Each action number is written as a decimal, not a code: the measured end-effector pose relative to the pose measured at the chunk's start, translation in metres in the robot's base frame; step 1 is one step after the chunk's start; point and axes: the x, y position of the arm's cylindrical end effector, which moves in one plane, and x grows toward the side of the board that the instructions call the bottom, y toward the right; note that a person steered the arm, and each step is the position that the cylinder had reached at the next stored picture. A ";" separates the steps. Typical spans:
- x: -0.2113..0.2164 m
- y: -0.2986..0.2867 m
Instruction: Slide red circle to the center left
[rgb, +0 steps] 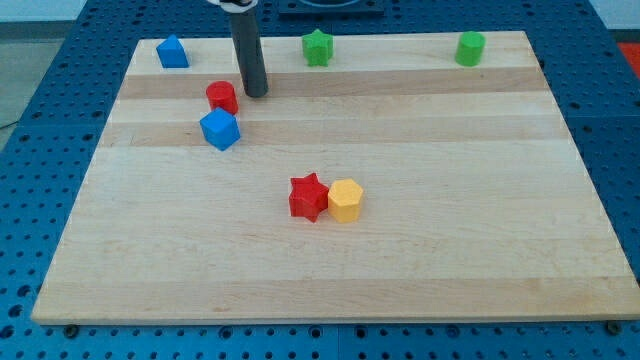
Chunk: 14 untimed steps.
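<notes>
The red circle (221, 97) sits on the wooden board (450, 200) in the upper left part of the view. My tip (256, 93) stands just to its right, a small gap apart. A blue cube (220, 129) lies right below the red circle, touching or nearly touching it.
A blue triangular block (172, 52) is at the top left. A green star (317, 47) is at the top centre and a green circle (470, 48) at the top right. A red star (309, 196) and a yellow hexagon (345, 200) touch near the centre.
</notes>
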 end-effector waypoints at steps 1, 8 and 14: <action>0.012 -0.049; 0.094 -0.087; 0.155 -0.070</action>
